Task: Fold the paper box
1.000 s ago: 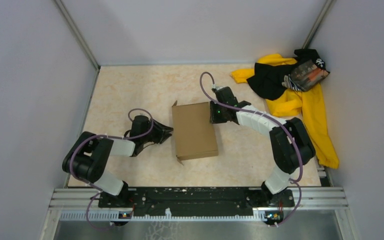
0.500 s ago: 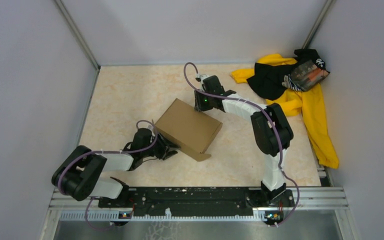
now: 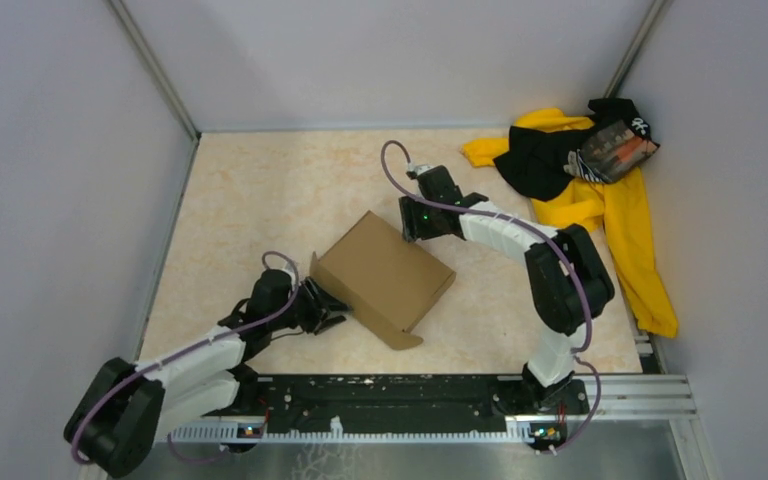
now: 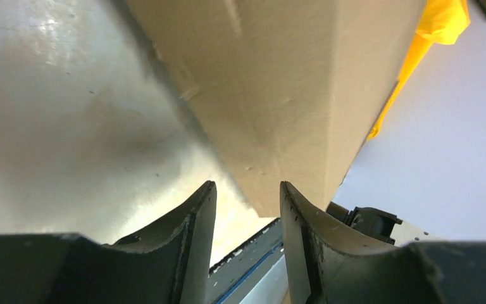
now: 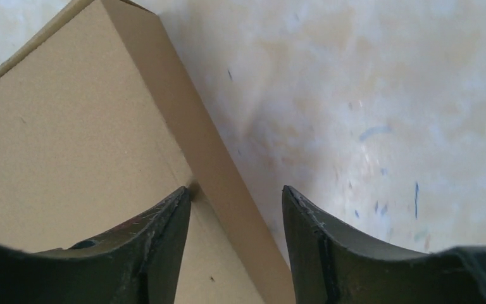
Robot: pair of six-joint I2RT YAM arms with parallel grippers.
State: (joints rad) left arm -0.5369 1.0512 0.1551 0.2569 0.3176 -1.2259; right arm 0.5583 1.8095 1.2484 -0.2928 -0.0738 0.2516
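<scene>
Paper box (image 3: 385, 275) is sitting mid-desk (image 3: 260, 190), now lying diagonal with one corner pointing at the near rail. A second ago it was lying square to the desk edges, so it has been getting swung round, not folded. Left arm is reaching low from nearer its base than before. Right arm is sitting at much the same far spot.

My read: this is repositioning only. A small flap (image 3: 312, 263) is sticking up at the left corner and another is poking out at the near corner, so tucking is probably still waiting.

Left fingers (image 3: 330, 306) are standing about half apart beside the middle of the box's near-left side. In the wrist view the near corner is showing between them, beyond the tips, with desk showing beside one finger, so I cannot tell if they are pinching the box.

Right fingers (image 3: 412, 230) are standing apart astride the far edge, one over the box top and one over bare desk, gripping nothing.
</scene>
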